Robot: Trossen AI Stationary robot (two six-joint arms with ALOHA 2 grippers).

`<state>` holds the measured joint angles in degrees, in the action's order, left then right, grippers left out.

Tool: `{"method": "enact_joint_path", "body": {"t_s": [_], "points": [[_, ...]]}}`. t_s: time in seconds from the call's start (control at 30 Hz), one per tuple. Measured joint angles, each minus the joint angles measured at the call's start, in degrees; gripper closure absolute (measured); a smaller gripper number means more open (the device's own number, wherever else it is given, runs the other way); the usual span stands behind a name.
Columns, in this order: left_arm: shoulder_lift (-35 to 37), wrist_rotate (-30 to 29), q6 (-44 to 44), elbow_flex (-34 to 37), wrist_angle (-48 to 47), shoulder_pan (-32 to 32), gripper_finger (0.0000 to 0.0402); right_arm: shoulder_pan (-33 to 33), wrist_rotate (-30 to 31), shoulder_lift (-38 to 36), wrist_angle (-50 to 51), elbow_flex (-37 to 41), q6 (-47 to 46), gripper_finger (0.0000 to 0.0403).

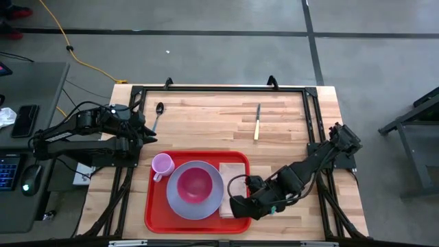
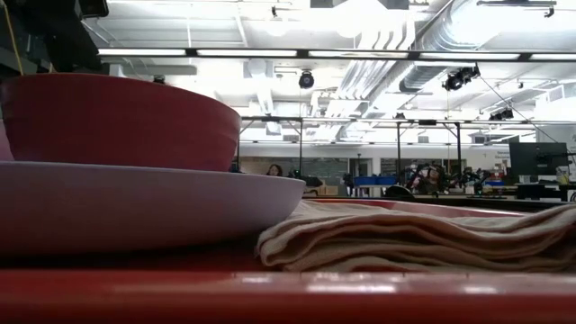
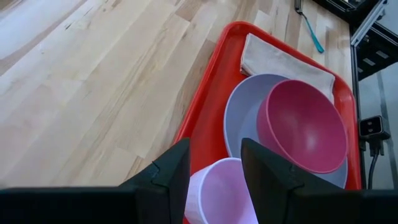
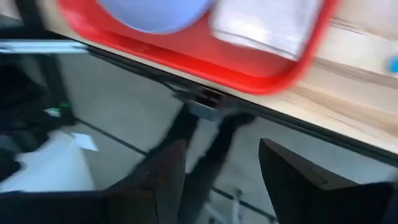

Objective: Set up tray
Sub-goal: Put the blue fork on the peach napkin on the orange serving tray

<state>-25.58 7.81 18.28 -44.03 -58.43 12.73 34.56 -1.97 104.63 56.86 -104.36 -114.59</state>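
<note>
Both hands stand spread and hold nothing. Left hand [image 1: 142,130] hovers over the bench [image 1: 206,116] just off the far left corner of the tray [image 1: 156,216], its two fingers [image 3: 168,177] parted above the pink cup [image 1: 162,165]. Right hand [image 1: 236,204] is well up over the tray's near right corner, fingers apart, beside the folded cloth [image 1: 232,171]; it does not touch the rim.

The tray lies toward the near edge of the bench, about midway across, with its long sides running left to right. On it stand the cup at the far left, a lavender plate [image 1: 180,204] with a magenta bowl [image 1: 195,184] in the middle, and the cloth along the right side. A spoon [image 1: 158,115] and a knife [image 1: 257,121] lie on the bare wood at the far side, well apart from the tray.

I judge the tray to be stiff, light plastic, smooth and likely slippery on the wood, so a push would slide it easily. Its low raised rim is the only place to grasp, best at the middle of a short side or at a corner. Loaded as it is, lifting one side alone would probably tip the bowl and cup; a level, two-handed hold on opposite rims looks safer.
</note>
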Motion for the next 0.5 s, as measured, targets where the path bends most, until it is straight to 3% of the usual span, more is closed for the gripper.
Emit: {"method": "enact_joint_path", "body": {"t_s": [0.17, 0.5], "points": [[0.0, 0.0, 0.0, 0.0, 0.0, 0.0, 0.0227, 1.2, 5.1, 0.1, -3.5, 0.0, -1.1, 0.022], [0.0, 0.0, 0.0, 0.0, 0.0, 0.0, 0.0227, 3.0, 2.5, 3.1, -4.0, 0.0, -10.2, 0.022]]}}
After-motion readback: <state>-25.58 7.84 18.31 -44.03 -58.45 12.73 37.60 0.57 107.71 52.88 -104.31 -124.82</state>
